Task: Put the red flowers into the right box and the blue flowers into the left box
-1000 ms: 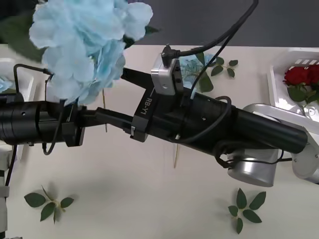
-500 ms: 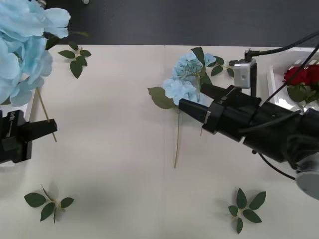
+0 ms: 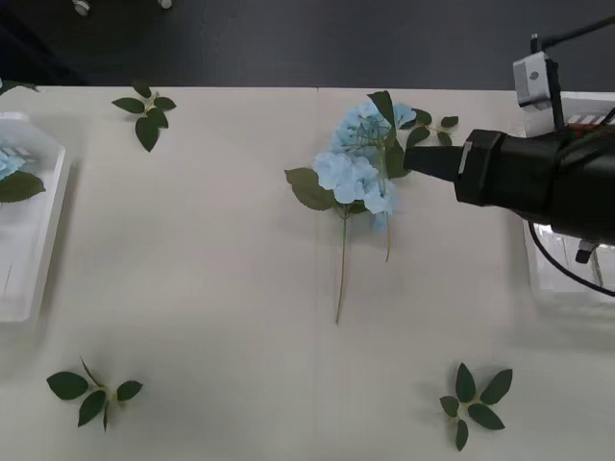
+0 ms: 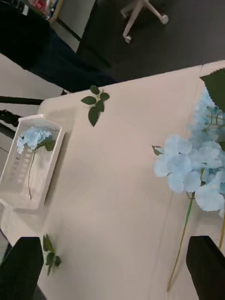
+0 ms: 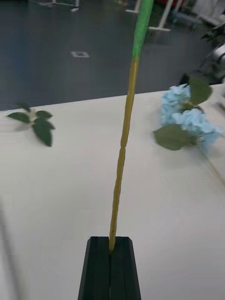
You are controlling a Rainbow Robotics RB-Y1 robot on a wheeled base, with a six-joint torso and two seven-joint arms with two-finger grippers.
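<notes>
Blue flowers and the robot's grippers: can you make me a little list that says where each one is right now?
blue flowers on table: two, lying together mid-table, stems toward the robot
blue flower in left box: one, lying in the white tray
left gripper: shut on a thin flower stem that stands upright
right gripper: open, above the table beside the two blue flowers
leaf sprigs: several loose

Overhead front view and both low wrist views share the blue flowers (image 3: 360, 163).

Office or lab: dark floor (image 4: 154, 42), wheeled chair base (image 4: 140, 14).
</notes>
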